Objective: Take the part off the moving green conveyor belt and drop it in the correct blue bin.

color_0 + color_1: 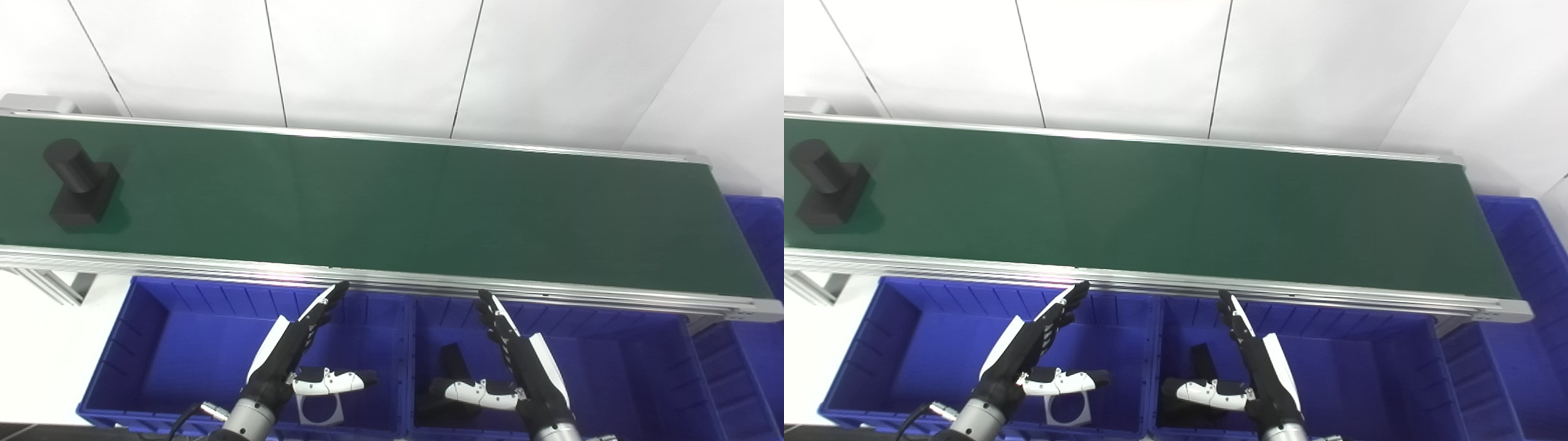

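Note:
A black part [79, 185], a short cylinder standing on a square block, rides at the far left end of the green conveyor belt [392, 202]. Both hands hover low over the blue bins in front of the belt, far from the part. My left hand [293, 355] is open, fingers stretched toward the belt and thumb out, above the left blue bin [153, 343]. Open in the same flat pose, my right hand [517, 361] hangs above the middle blue bin [612, 367]. Another black part [453, 362] lies in that middle bin, partly hidden by the right thumb.
A light grey square part with a round hole lies in the left bin. A third blue bin [756, 245] stands past the belt's right end. The belt's aluminium frame rail [392, 278] runs between the bins and the belt; white wall panels rise behind.

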### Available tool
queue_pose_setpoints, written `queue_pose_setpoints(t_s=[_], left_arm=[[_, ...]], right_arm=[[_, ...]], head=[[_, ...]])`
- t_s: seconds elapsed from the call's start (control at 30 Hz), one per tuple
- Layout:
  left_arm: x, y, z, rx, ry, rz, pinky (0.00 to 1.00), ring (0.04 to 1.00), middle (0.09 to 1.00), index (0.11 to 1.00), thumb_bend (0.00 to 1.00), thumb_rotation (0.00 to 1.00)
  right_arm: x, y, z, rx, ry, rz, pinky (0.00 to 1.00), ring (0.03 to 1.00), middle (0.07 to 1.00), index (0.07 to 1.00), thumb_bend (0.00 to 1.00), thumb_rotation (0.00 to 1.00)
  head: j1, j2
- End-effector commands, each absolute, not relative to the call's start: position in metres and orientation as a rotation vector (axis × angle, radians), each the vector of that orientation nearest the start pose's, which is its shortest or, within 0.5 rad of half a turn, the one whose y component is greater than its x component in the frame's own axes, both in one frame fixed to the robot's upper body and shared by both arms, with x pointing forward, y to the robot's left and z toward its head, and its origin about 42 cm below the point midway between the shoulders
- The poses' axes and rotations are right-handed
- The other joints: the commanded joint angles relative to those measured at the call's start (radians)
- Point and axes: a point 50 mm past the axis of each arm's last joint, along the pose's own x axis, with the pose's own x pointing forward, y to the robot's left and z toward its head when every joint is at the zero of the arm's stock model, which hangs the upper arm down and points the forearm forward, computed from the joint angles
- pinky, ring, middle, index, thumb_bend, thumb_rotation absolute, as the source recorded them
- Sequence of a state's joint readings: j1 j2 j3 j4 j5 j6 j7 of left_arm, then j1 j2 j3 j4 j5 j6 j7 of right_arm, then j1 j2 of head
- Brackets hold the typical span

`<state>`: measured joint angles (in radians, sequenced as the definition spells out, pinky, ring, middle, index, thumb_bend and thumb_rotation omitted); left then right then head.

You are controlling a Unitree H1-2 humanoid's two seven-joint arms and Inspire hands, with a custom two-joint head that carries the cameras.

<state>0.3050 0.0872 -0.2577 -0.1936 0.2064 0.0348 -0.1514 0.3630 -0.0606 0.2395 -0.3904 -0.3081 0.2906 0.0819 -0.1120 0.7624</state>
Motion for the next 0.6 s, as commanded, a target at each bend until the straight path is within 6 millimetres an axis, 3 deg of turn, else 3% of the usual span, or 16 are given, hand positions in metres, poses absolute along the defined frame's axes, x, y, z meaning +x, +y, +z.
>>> queue_pose_setpoints(t_s=[0.0, 0.3, 0.57], left_arm=[[0.1779, 0.1698, 0.0837, 0.225, 0.079, -0.348, 0.95, 0.971, 0.968, 0.934, 0.76, 0.21], [0.1781, 0.1707, 0.0842, 0.233, 0.073, -0.364, 0.95, 0.976, 0.968, 0.94, 0.75, 0.2], [0.179, 0.1721, 0.0828, 0.236, 0.074, -0.364, 0.95, 0.975, 0.963, 0.941, 0.75, 0.2]], right_arm=[[0.1647, -0.1805, 0.114, -0.287, 0.157, 0.173, 0.96, 0.956, 0.948, 0.989, 0.65, 0.0], [0.1664, -0.1835, 0.1129, -0.307, 0.169, 0.176, 0.94, 0.955, 0.957, 0.992, 0.75, 0.05], [0.1665, -0.1812, 0.1114, -0.304, 0.176, 0.171, 0.94, 0.957, 0.956, 0.987, 0.73, 0.0]], head=[[0.009, -0.004], [0.003, -0.012], [0.0, -0.015]])
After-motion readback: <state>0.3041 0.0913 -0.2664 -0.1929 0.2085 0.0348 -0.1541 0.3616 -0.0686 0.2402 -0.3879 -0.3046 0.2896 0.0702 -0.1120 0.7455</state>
